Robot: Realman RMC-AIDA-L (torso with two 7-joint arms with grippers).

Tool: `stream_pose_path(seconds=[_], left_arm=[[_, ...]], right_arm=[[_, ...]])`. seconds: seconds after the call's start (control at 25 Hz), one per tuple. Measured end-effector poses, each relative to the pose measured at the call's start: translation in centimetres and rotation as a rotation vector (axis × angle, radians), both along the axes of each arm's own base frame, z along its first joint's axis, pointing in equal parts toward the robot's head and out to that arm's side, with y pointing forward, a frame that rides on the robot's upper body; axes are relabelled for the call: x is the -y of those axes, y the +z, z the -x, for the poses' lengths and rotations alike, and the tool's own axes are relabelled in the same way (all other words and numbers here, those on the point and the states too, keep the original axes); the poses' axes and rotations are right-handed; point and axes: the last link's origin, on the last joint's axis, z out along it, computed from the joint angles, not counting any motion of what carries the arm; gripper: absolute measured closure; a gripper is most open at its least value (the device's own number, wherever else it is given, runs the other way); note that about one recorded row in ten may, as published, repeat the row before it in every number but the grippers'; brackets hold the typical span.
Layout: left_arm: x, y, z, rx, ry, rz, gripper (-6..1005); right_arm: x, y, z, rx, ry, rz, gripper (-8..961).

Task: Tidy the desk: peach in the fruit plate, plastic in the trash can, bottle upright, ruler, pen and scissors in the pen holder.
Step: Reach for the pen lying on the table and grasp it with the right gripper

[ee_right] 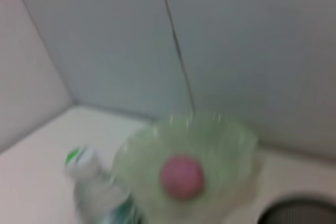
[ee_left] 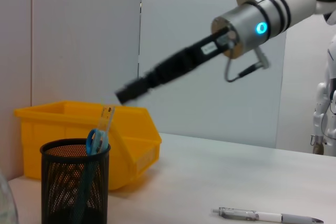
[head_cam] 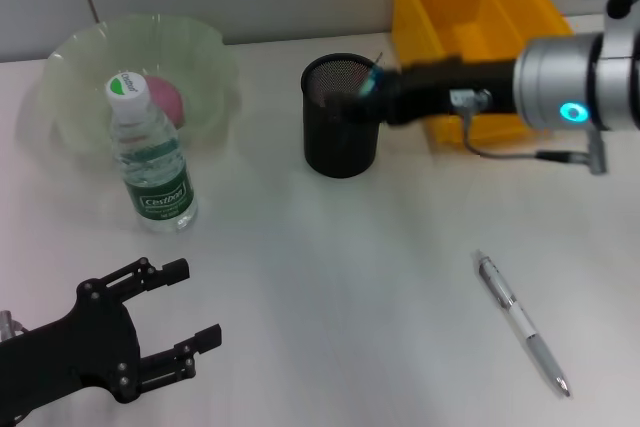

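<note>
Right end effector (head_cam: 372, 97) above pen holder (head_cam: 340, 132), grip unreadable; could topple it, snagging scissors (ee_left: 96, 141); pen (head_cam: 522, 324) at four o'clock.

The worktop (head_cam: 330, 257) looks smooth, white and faintly glossy. The holder (head_cam: 341, 117) is black metal mesh, the bin (head_cam: 470, 7) glossy yellow plastic, the bottle (head_cam: 153, 162) clear plastic. The plate (head_cam: 205, 57) is translucent pale green, the peach (head_cam: 167, 99) matt pink.

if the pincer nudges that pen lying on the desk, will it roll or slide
The pen lies flat on the smooth white desk, so it would probably slide easily. Its round barrel may roll, though the clip could stop it. It looks slim and light, likely stiff.
</note>
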Motion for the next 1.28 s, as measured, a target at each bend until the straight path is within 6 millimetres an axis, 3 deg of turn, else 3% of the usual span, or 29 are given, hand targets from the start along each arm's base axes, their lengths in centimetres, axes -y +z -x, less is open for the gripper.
stream_pose_path(seconds=[0.4, 0.6, 0.92, 1.28], left_arm=[[-0.1, 0.1, -0.2, 0.005, -0.009, 0.003, 215], [-0.2, 0.1, -0.2, 0.006, -0.010, 0.004, 215], [-0.1, 0.2, -0.2, 0.000, -0.010, 0.003, 215], [-0.2, 0.1, -0.3, -0.003, -0.022, 0.007, 215]], right_arm=[[2.9, 3.6, -1.5, 0.223, -0.193, 0.257, 126], [3.4, 4.8, -3.0, 0.258, -0.353, 0.276, 125], [3.7, 4.0, -4.9, 0.362, -0.502, 0.309, 125], [2.6, 2.5, -5.9, 0.411, -0.563, 0.315, 126]])
